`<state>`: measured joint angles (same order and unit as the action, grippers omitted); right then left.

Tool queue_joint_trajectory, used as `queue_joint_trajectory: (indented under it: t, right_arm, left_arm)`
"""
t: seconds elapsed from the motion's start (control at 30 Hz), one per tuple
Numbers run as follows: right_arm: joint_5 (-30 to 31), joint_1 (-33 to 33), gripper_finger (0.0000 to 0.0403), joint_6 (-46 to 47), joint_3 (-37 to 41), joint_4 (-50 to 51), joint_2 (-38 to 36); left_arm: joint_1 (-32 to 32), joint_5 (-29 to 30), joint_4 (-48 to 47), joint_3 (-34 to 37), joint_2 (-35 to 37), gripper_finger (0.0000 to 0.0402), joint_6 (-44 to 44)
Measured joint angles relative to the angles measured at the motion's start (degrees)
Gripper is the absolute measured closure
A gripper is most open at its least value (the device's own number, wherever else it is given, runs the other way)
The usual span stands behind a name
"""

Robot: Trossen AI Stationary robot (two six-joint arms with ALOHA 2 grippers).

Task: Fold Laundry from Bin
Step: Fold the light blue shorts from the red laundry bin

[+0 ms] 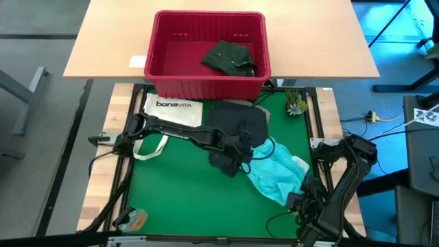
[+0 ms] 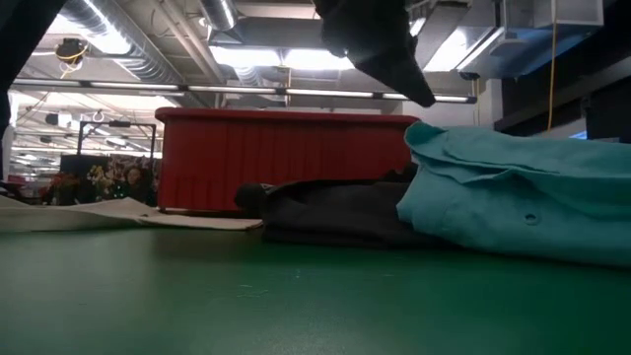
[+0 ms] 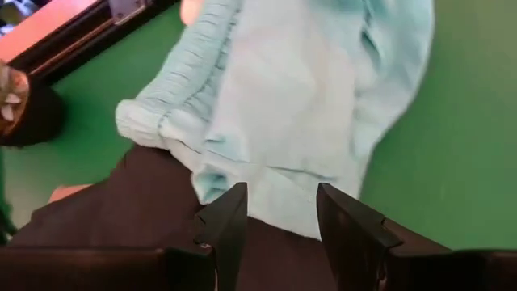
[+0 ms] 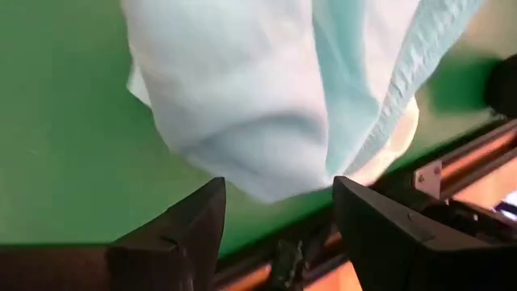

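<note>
A light turquoise garment (image 1: 278, 175) lies crumpled on the green mat at centre right, its edge overlapping a dark grey garment (image 1: 236, 123) spread in the mat's middle. A dark green garment (image 1: 230, 57) lies inside the red bin (image 1: 161, 62) at the far edge. My left gripper (image 3: 279, 194) hangs open above the place where the turquoise cloth (image 3: 299, 97) meets the grey cloth (image 3: 129, 202). My right gripper (image 4: 279, 190) hovers open over the turquoise garment's near right end (image 4: 258, 97), close to the mat's right frame.
A white bonaVITA tote bag (image 1: 171, 110) lies flat at the mat's far left, in front of the bin. A small potted plant (image 1: 296, 103) stands at the far right corner. A small orange-and-dark object (image 1: 134, 219) sits at the near left corner. Bare green mat (image 1: 185, 192) lies near left.
</note>
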<state>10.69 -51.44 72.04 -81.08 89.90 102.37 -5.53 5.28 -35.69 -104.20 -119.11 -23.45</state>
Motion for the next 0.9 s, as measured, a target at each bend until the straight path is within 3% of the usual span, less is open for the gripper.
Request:
queue_joint_trajectory:
  t: [0.17, 0.4, 0.7, 0.9]
  right_arm:
    - [5.53, 0.00, 0.0175, 1.22, -1.46, -8.73, 0.00]
    - [6.97, 0.02, 0.0175, 1.20, 0.63, -24.35, 1.22]
    - [9.43, 0.09, 0.0175, -0.63, 0.70, -24.34, 7.05]
    - [16.05, 0.09, 0.0175, -0.46, 0.72, -19.76, 8.76]
  left_arm:
    - [-1.09, -0.02, -1.62, -0.01, 0.02, 0.0256, -2.12]
    - [-2.17, -3.95, -1.45, 0.00, -0.76, 0.0256, -6.68]
    - [-4.36, -4.20, 0.70, 0.00, -3.14, 0.0256, -12.16]
    - [-4.89, -2.88, 3.45, -0.02, -4.03, 0.0256, -13.33]
